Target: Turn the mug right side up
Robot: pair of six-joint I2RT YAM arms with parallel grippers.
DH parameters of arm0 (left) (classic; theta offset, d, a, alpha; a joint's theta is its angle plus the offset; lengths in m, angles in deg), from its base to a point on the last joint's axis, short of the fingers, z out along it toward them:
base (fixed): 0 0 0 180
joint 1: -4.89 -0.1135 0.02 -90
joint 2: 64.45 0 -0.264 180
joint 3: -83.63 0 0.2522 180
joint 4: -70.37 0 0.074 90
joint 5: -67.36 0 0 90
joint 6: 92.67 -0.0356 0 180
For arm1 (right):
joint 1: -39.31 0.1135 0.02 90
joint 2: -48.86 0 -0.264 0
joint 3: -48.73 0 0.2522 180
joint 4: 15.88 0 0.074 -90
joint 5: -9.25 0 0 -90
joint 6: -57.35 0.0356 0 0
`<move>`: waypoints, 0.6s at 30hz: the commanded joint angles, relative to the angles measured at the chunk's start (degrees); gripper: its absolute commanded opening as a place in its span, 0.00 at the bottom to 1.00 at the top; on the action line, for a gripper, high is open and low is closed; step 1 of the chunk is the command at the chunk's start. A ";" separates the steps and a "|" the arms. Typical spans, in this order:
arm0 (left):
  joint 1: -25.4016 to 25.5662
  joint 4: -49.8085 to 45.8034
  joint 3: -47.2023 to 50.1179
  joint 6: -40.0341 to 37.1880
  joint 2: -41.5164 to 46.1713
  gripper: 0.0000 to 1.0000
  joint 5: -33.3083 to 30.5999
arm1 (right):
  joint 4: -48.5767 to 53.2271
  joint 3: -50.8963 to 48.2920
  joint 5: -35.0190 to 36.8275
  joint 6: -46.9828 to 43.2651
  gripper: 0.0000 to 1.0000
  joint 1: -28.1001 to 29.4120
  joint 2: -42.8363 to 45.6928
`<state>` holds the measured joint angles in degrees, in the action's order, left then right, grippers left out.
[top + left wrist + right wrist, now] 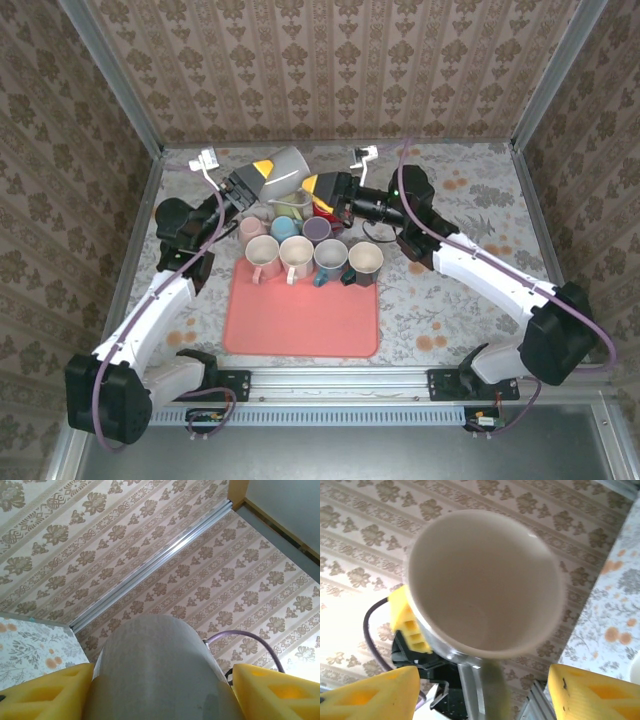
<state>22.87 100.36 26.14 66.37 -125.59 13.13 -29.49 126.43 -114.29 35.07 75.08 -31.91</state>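
A grey mug (288,165) with a pale inside hangs in the air behind the cluster of mugs, tipped on its side. My left gripper (272,174) is shut on it. In the left wrist view the mug's grey wall (155,660) sits between the yellow pads (60,690) of the left gripper (165,685). My right gripper (313,188) faces the mug from the right, open. The right wrist view looks straight into the mug's mouth (485,580), and its blurred handle (495,690) hangs between the spread fingers of the right gripper (485,692), touching neither.
A pink mat (300,320) lies in the middle of the table. Several upright mugs stand along its far edge, among them a pink one (263,256) and a blue one (329,258). More mugs (317,230) crowd just behind, under both grippers.
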 commanded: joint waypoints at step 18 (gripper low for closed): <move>2.00 -11.96 -2.09 -11.31 7.53 0.77 -1.35 | 5.67 3.75 0.62 -4.59 0.00 1.41 0.60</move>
<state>24.01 93.89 25.88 62.81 -121.50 10.13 -29.45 128.27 -117.41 36.21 76.43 -34.71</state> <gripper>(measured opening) 0.737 0.160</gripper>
